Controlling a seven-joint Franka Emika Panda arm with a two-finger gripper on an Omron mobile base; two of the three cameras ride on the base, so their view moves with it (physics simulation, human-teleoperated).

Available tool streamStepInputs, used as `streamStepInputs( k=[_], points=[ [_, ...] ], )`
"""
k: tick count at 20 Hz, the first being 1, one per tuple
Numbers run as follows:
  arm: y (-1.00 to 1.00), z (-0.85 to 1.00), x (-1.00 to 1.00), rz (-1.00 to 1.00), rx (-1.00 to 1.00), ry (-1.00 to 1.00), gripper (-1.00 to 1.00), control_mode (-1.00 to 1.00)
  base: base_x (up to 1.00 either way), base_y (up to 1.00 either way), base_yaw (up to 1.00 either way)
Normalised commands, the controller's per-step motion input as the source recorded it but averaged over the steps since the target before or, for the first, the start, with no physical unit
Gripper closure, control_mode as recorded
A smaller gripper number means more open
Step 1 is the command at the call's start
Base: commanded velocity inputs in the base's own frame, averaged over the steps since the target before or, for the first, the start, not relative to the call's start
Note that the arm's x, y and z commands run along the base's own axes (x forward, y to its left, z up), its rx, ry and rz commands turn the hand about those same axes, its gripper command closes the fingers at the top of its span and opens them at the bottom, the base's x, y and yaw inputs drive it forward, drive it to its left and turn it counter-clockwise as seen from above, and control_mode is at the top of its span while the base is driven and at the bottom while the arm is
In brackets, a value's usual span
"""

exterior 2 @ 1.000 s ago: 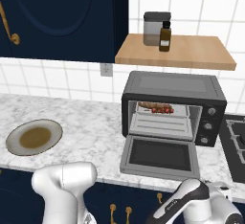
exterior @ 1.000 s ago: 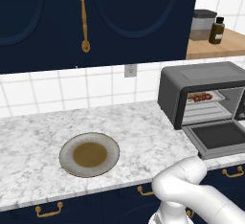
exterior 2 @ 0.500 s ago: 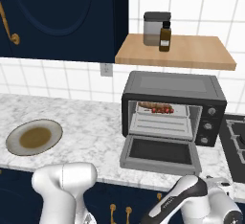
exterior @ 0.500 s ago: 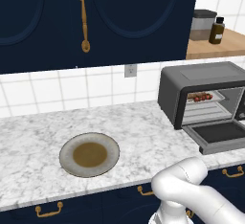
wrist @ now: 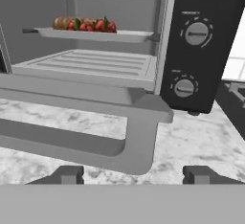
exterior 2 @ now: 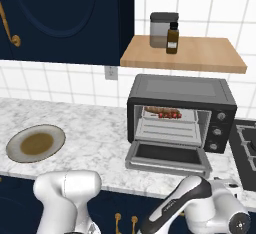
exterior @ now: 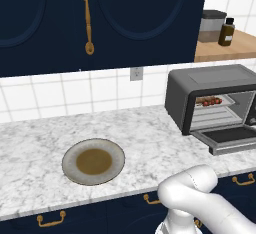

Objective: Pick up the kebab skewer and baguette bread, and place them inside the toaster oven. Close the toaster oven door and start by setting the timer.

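Toaster oven (exterior 2: 181,98): dark grey box standing on the marble desk (exterior: 150,138), at its right end, just left of a black stovetop (exterior 2: 246,150).
Toaster oven door (exterior 2: 167,159): open and partly raised, sloping up toward the near side; its bar handle (wrist: 67,147) runs left to right along the near edge.
Kebab skewer (wrist: 93,25): on the upper tray inside the oven, red chunks in a row, long axis running left to right across the cavity.
Baguette bread (wrist: 64,22): golden-brown end on the same tray, at the left of the skewer and touching it or nearly so; its long axis also runs left to right.
End effector (wrist: 134,176): low and near, in front of the open door; two dark fingertips (wrist: 201,174) stand spread apart, with nothing between them. The handle sits just beyond them, the food well beyond and higher.
Control knobs (wrist: 196,32): two dials on the oven's right front panel, one above the other in the hand view; three in the right base view.
Plate (exterior: 93,161): round, brown centre, on the left part of the desk, well apart from the oven.
Shelf (exterior 2: 184,54): wooden, above the oven, carrying a grey canister (exterior 2: 162,29) and a dark bottle (exterior 2: 172,38).
View differences: the hand view shows the handle and fingertips close up; the base views show the plate, shelf and navy cabinets (exterior: 100,23).
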Motion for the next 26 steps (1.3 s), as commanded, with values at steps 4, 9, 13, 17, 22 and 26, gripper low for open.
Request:
streamStepInputs(
  k=[4, 9, 13, 17, 22, 26],
  points=[
    [0.4, 0.35, 0.37, 0.0, 0.01, 0.0, -1.0, -1.0, 0.0, 0.0, 0.0],
    [0.39, 0.37, 0.42, 0.0, 0.01, 0.0, -1.0, -1.0, 0.0, 0.0, 0.0],
    [0.45, 0.33, 0.44, 0.0, 0.0, 0.0, -1.0, -1.0, 0.0, 0.0, 0.0],
    [0.53, 0.29, 0.52, 0.0, 0.0, 0.0, -1.0, -1.0, 0.0, 0.0, 0.0],
    [0.52, 0.25, 0.61, 0.0, 0.0, 0.0, -1.0, -1.0, 0.0, 0.0, 0.0],
    [0.5, 0.22, 0.68, 0.0, 0.0, 0.0, -1.0, -1.0, 0.0, 0.0, 0.0]
  ],
)
